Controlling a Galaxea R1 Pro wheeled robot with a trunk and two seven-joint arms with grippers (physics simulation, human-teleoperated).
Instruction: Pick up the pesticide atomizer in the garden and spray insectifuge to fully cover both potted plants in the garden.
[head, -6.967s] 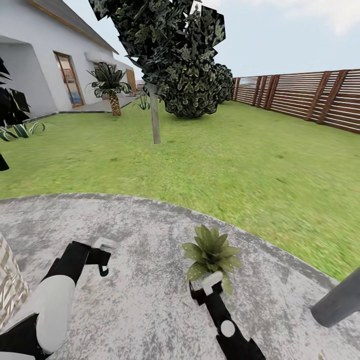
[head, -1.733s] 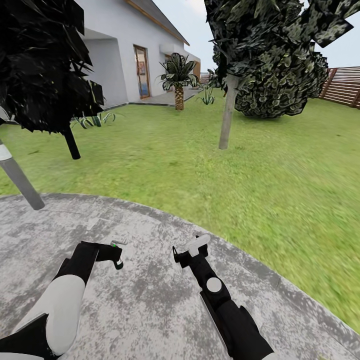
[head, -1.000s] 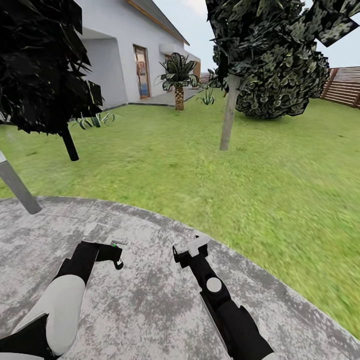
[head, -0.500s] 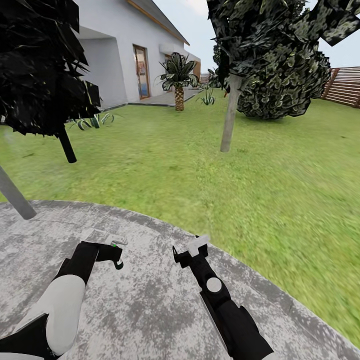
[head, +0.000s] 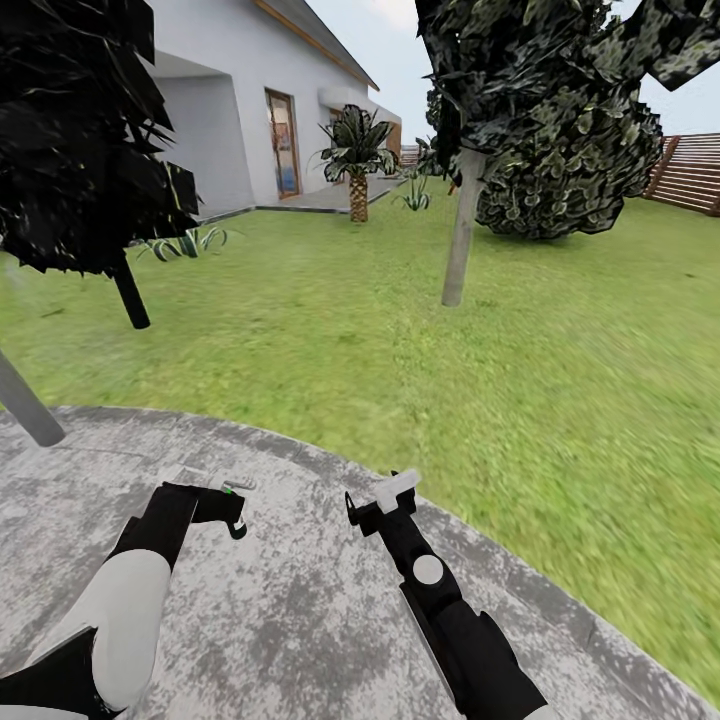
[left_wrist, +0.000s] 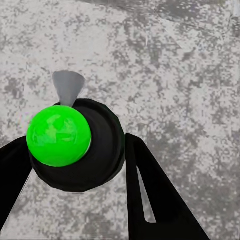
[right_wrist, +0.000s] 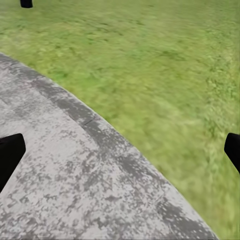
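Transit step, judging by the view. The left gripper (head: 232, 508) has its jaws closed against the dark round-bodied pesticide atomizer (left_wrist: 95, 165) with its pale trigger, low over the round grey stone patio (head: 300, 620). The right gripper (head: 384, 500) is spread wide and empty, near the patio's edge by the green lawn (head: 420, 350). Next: probably locate a potted plant, then aim the nozzle.

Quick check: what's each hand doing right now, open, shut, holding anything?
Left hand: shut on the atomizer.
Right hand: open, empty.
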